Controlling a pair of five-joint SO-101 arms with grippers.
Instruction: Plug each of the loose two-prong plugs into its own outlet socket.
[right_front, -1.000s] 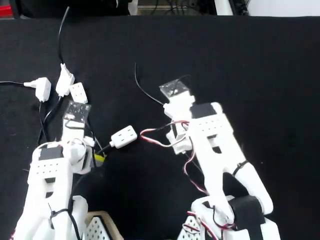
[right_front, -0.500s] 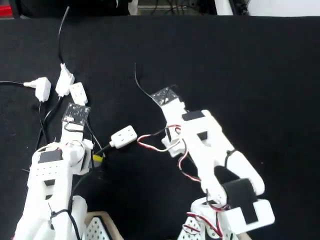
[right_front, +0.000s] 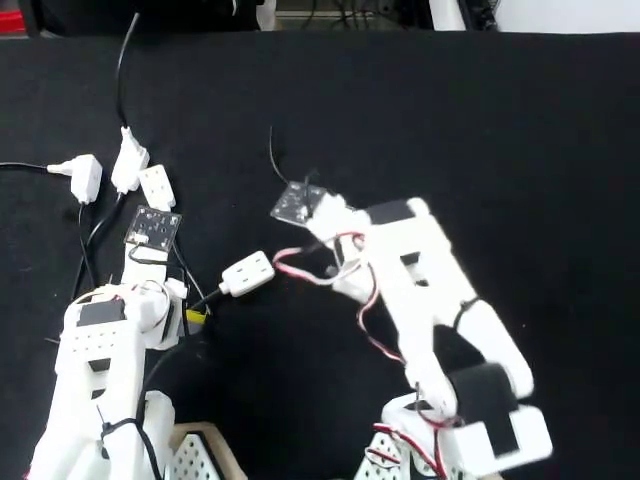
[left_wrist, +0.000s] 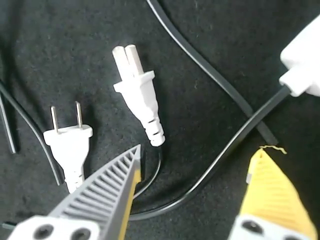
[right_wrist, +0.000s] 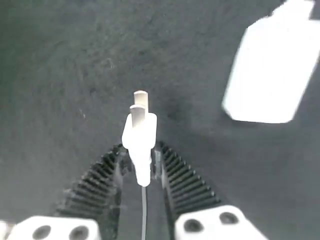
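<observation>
- so the right gripper is clamped on a white two-prong plug. The ribbed fingers squeeze its body from both sides, the prongs poke out past the tips, and a thin cord runs back between the fingers
- from above, the right arm comes in from 5 o'clock and its wrist end sits near the middle of the black cloth
- the outlet socket lies at roughly 9 o'clock from the right gripper, close but not touching. In the right wrist view it's ahead of the prongs and off to one side
- the held plug's thin black cord runs off toward 11 o'clock
- the left gripper is wide open with nothing in it, just the grey finger and the yellow finger over the cloth
- ahead of it are two loose plugs, side by side. The side-lying plug has its prongs stacked, and the flat plug shows both metal prongs. The grey fingertip is just beside the side-lying plug's tail
- the socket cable crosses between the open fingers
- the left arm sits at 7 o'clock, with the socket at about 3 o'clock from its wrist
- there's a cluster of white connector pieces up at 10 o'clock. I can't tell plug from socket there
- any lettering on the plugs is too small to read
</observation>
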